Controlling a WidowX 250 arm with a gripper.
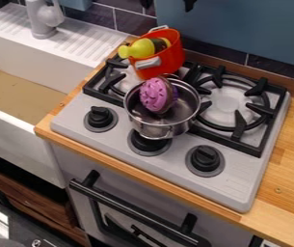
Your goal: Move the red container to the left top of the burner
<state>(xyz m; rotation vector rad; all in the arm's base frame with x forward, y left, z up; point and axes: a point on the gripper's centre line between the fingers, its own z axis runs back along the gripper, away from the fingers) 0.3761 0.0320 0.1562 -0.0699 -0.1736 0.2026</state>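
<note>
While the gripper (pixel 168 6) is hanging at the top edge, its tips parted and released, the red container (pixel 169 62) is standing over the back of the left burner (pixel 113 81), holding a yellow-green object (pixel 141 48). Just in front of it, a metal pot (pixel 150 128) is sitting on the stove (pixel 232 185), carrying a purple-and-brown item (pixel 154 94).
</note>
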